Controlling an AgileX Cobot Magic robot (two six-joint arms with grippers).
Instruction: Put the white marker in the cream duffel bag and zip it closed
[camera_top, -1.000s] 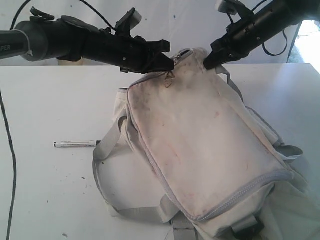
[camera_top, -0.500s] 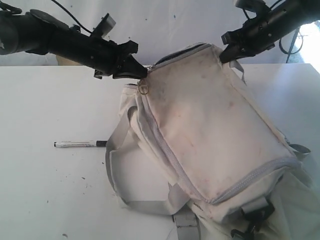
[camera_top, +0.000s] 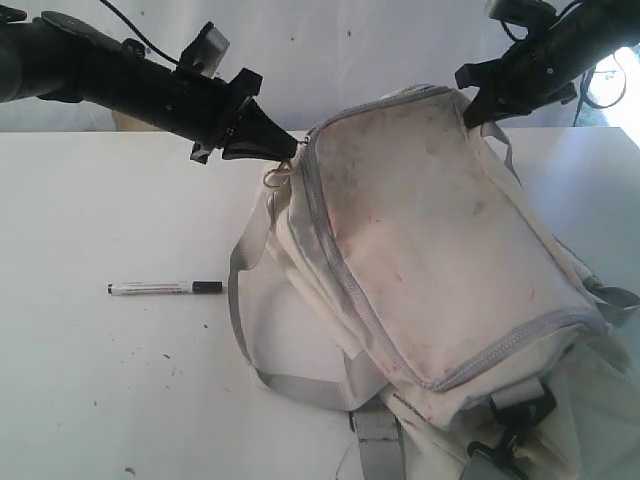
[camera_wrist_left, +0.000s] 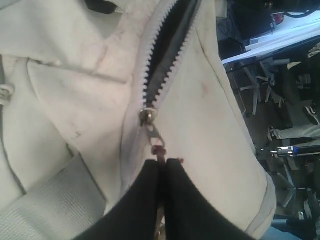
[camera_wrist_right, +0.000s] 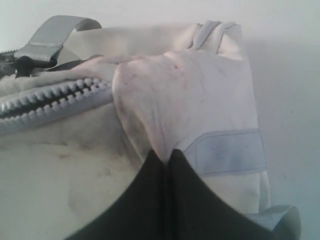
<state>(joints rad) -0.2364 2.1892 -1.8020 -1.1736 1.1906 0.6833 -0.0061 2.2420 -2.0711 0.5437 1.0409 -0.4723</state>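
Observation:
The cream duffel bag (camera_top: 430, 260) lies on the white table, its far end lifted between both arms. My left gripper (camera_top: 290, 150) is shut on the zipper pull (camera_wrist_left: 159, 147) at the bag's far left corner; the grey zipper (camera_wrist_left: 167, 50) beyond it stands partly open. At the bag's far right corner my right gripper (camera_top: 478, 112) is shut on a pinched fold of the bag's fabric (camera_wrist_right: 165, 135). The white marker (camera_top: 165, 288) with its black cap lies flat on the table to the left of the bag, apart from both grippers.
A grey webbing strap (camera_top: 300, 385) loops onto the table at the bag's near left. Black clips (camera_top: 515, 420) sit at the bag's near end. The table's far edge meets a white wall behind the arms.
Both grippers have moved apart, the left one leftward with the zipper pull, the right one rightward. The bag's far end has been stretched; the marker has stayed put.

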